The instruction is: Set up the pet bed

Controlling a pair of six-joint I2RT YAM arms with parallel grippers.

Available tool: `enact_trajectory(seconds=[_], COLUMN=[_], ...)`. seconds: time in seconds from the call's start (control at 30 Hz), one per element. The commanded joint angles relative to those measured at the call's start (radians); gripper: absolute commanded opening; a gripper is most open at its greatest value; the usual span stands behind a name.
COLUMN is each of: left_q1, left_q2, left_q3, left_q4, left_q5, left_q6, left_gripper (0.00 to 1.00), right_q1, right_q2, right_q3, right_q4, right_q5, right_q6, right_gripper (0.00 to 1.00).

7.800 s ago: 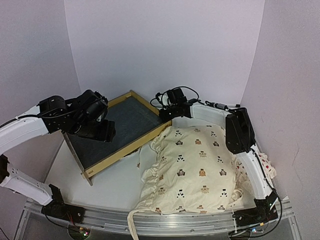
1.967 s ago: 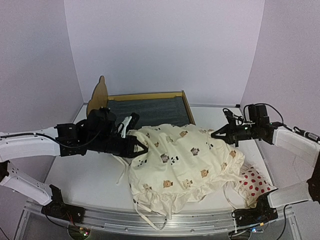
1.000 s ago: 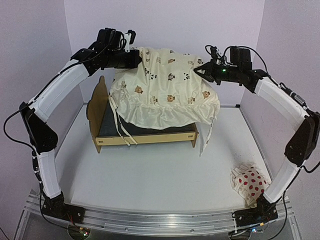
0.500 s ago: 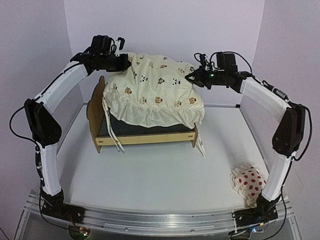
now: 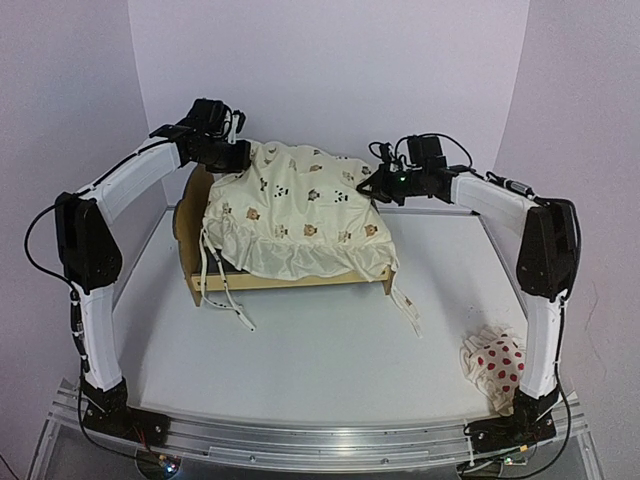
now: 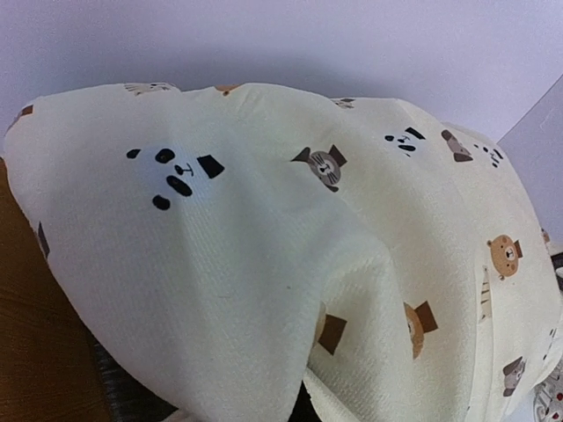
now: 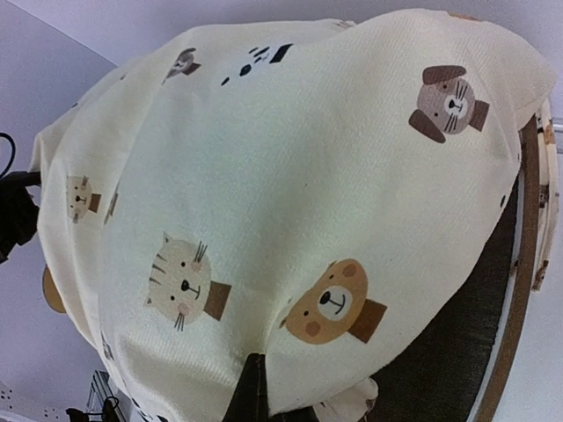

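cream waffle-weave cushion (image 5: 300,210) drapes the plywood bed (image 5: 192,215) at the table's (image 5: 300,350) far side, hiding most of it. our left claw (image 5: 238,160) and right claw (image 5: 372,188) both grip the cloth.

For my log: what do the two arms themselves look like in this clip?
Both arms match: white tubular links with bulky black joint housings, the left arm and right arm alike. Thin black cables loop beside each; a small green light glows on the right wrist. Bases sit on a silver rail.
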Motion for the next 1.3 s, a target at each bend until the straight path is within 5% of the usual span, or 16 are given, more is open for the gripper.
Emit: enact_trajectory(seconds=[0.0,0.43,0.47,0.57,0.63,0.8,1.03,1.27], left_q1=[0.02,0.024,0.024,0.024,0.023,0.017,-0.045,-0.069], left_q2=[-0.012,-0.011,-0.011,0.018,0.016,-0.028,-0.123,-0.331], left_q3=[0.002,-0.018,-0.022,0.011,0.029,0.073,0.104,-0.17], left_q4=[0.0,-0.114,-0.113,-0.132,-0.135,-0.164,-0.259,-0.264], left_q5=[-0.037,-0.136,-0.135,-0.102,-0.084,-0.07,-0.173,-0.292], left_q6=[-0.006,-0.086,-0.092,-0.099,-0.101,-0.102,-0.098,-0.143], left_gripper=[0.0,0.03,0.13,0.78,0.98,1.0,1.0,0.97], right_q1=[0.016,0.042,0.043,0.042,0.044,0.05,0.05,0.05], right_q2=[0.037,0.185,0.206,0.247,0.22,0.068,-0.097,-0.158], right_q3=[0.052,0.169,0.192,0.258,0.243,0.118,0.01,-0.181], right_q4=[0.061,0.016,0.006,-0.051,-0.071,-0.084,-0.248,-0.296], right_q5=[-0.028,0.0,-0.002,-0.014,-0.008,0.094,0.332,0.406], right_q6=[0.004,0.0,-0.004,-0.011,-0.013,-0.058,-0.135,-0.157], right_gripper=[0.0,0.0,0.03,0.43,0.66,0.97,0.98,0.92])
